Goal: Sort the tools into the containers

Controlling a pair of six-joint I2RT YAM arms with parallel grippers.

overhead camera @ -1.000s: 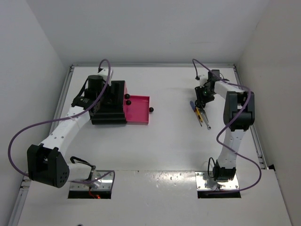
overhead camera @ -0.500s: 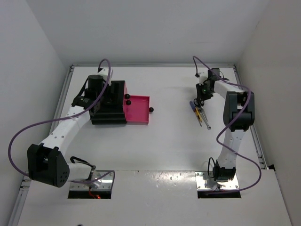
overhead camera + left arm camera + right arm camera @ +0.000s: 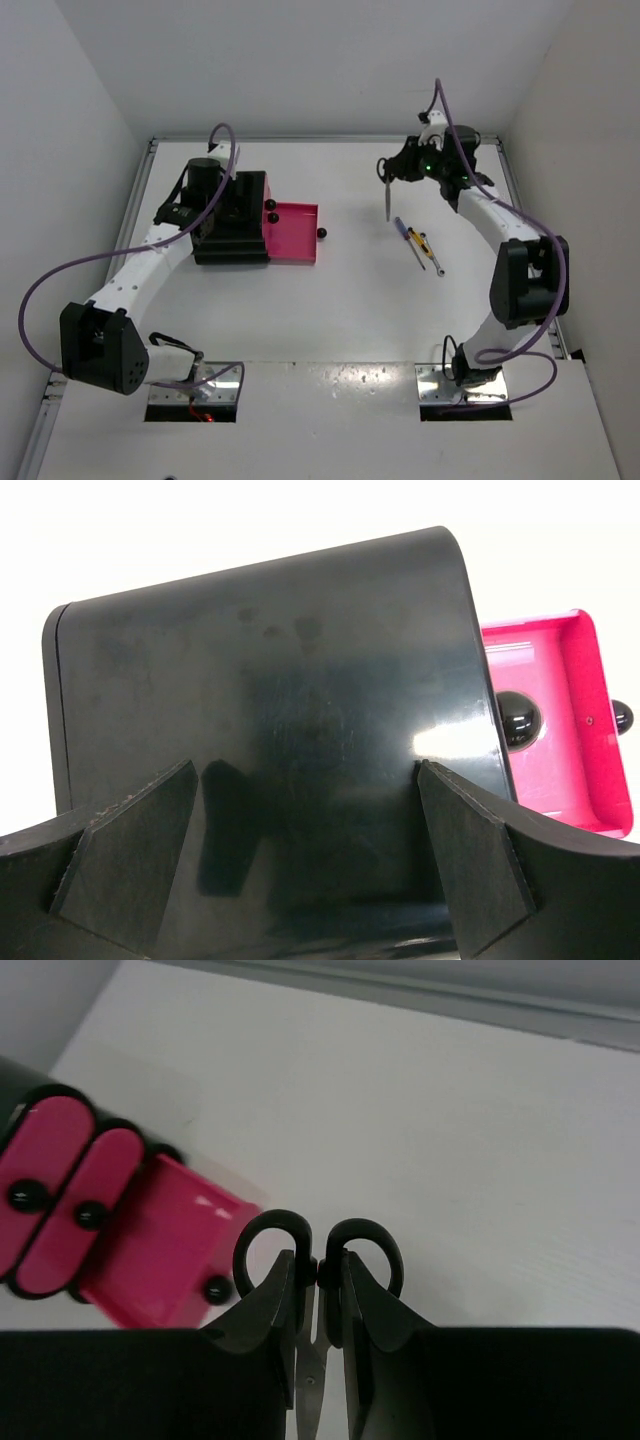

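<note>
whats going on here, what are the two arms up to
The right gripper is shut on the black-handled scissors, holding them in the air above the table. The left gripper sits open over the black cabinet, which has one pink drawer pulled out. A screwdriver, a yellow-handled tool and a wrench lie unsorted.

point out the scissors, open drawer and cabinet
scissors (image 3: 318, 1263): right wrist view, where the handle loops meet
open drawer (image 3: 295, 238): top view, bare pink floor
cabinet (image 3: 270, 720): left wrist view, glossy black top face
</note>
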